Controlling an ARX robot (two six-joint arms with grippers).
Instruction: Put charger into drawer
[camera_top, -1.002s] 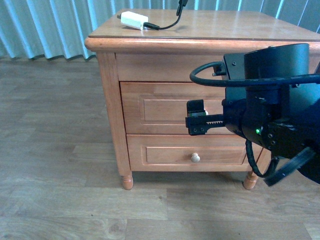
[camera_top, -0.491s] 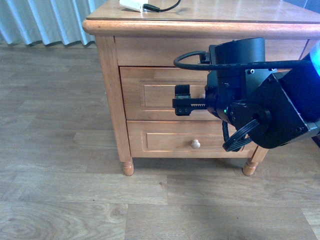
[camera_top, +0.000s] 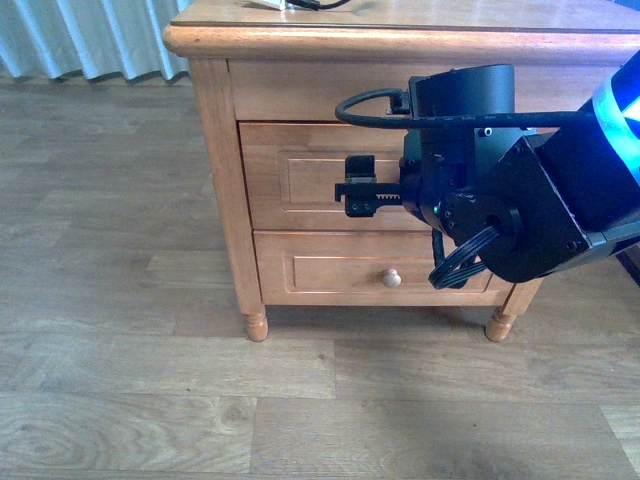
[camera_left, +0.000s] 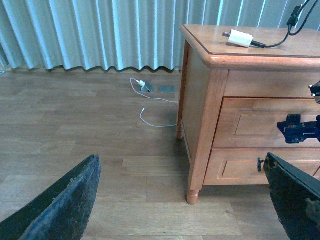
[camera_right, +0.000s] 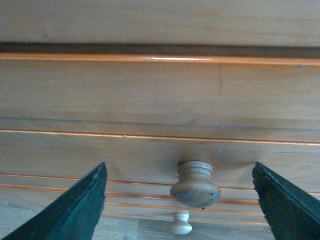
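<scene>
In the front view the right gripper (camera_top: 358, 190) is levelled at the upper honey-coloured wooden drawer (camera_top: 300, 175) of the matching nightstand (camera_top: 215, 150). That height suits taking the handle, since the shut drawer must open before anything goes in. The arm's bulk hides the handle here. Only a white sliver of the small rectangular charger (camera_top: 266, 4) shows on the top, well apart from the claw, and the lower drawer (camera_top: 320, 268) sits below, also shut. In the left wrist view the left gripper (camera_left: 181, 156) hangs spread and empty above the grey-brown plank floor (camera_left: 75, 125), off to the cabinet's side. This leaves broad bare floor in front for the drawer to slide out. The charger lies toward the back-left of the top, near its rounded edge, with its thin black cable (camera_left: 280, 42) trailing away. In the right wrist view the dark fingers (camera_right: 75, 210) stand released, wide on either side of the round wooden knob (camera_right: 195, 186). Neither finger touches it, so there is closing room on both sides.
</scene>
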